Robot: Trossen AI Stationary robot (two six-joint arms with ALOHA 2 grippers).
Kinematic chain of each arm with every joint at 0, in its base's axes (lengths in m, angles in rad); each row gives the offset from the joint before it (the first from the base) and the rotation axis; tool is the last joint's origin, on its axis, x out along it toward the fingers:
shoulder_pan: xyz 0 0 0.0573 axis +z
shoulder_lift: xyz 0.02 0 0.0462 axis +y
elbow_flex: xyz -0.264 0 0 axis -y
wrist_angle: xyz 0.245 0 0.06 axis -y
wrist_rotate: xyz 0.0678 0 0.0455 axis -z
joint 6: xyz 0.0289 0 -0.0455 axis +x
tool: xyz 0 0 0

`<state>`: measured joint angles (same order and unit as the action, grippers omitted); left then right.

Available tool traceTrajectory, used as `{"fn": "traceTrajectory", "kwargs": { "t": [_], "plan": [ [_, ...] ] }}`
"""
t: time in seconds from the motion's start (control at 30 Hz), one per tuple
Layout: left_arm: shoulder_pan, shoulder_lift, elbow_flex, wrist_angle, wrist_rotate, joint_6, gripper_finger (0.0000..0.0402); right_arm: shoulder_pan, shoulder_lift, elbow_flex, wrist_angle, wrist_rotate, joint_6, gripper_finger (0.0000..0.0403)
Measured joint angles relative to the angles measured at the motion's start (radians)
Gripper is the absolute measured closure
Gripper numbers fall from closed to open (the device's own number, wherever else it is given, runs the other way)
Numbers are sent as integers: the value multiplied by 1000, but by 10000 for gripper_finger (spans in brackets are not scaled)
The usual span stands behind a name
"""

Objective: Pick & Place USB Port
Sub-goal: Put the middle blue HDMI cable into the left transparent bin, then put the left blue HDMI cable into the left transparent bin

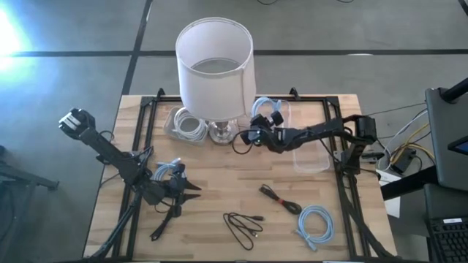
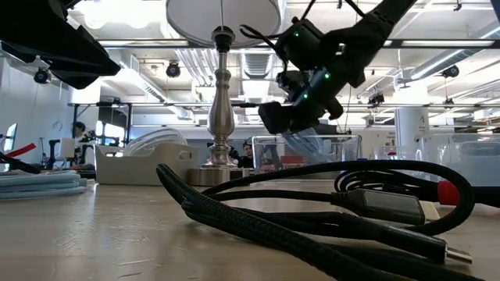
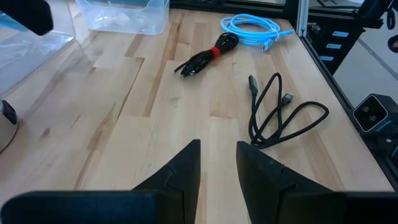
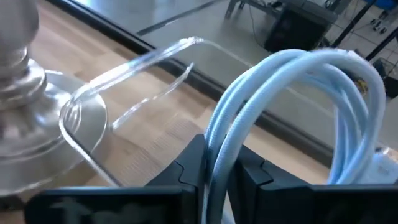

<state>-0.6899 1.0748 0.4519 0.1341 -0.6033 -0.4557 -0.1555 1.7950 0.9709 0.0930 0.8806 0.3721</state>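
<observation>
My right gripper [image 1: 257, 136] reaches in from the table's right, beside the lamp's base, and is shut on a coiled light-blue cable [image 1: 267, 109]. The coil [image 4: 280, 81] loops out past the fingers, above the rim of a clear bin [image 4: 124, 68]. My left gripper [image 1: 191, 191] stands open over the wood at the near left with nothing between its fingers [image 3: 186, 168]. Another light-blue coil [image 1: 170, 172] lies right behind it. My right gripper pinches several strands of the light-blue coil [image 4: 214, 140] between its two fingers. The fingers come from the table's right, slanting a little downward. The rest of the coil loops beyond the fingertips, lifted clear of the table.
The lamp [image 1: 216, 66] stands at the back centre, with a tray of white cables [image 1: 184, 126] to its left. The clear bin [image 1: 311, 157] lies at the right. Near the front lie a black cable [image 1: 245, 226], a red-tied black bundle [image 1: 278, 199] and a light-blue coil [image 1: 316, 223].
</observation>
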Motion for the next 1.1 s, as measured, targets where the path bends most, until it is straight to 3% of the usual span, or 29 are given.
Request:
{"fn": "traceTrajectory", "kwargs": {
  "t": [0.37, 0.87, 0.97, 1.1],
  "plan": [
    [0, 0, 0, 0, 0, -1, 296, -6, -1, -2, -1, 3, -5, 304],
    [0, 0, 0, -17, 0, -2, 296, 55, -10, 136, -94, -52, -161, 235],
    [0, 0, 0, -72, -27, -60, 296, 89, -11, 196, -193, -52, -163, 232],
    [0, 0, 0, -226, -53, -255, 296, 143, -11, 262, -294, -52, -163, 233]
  ]
}}
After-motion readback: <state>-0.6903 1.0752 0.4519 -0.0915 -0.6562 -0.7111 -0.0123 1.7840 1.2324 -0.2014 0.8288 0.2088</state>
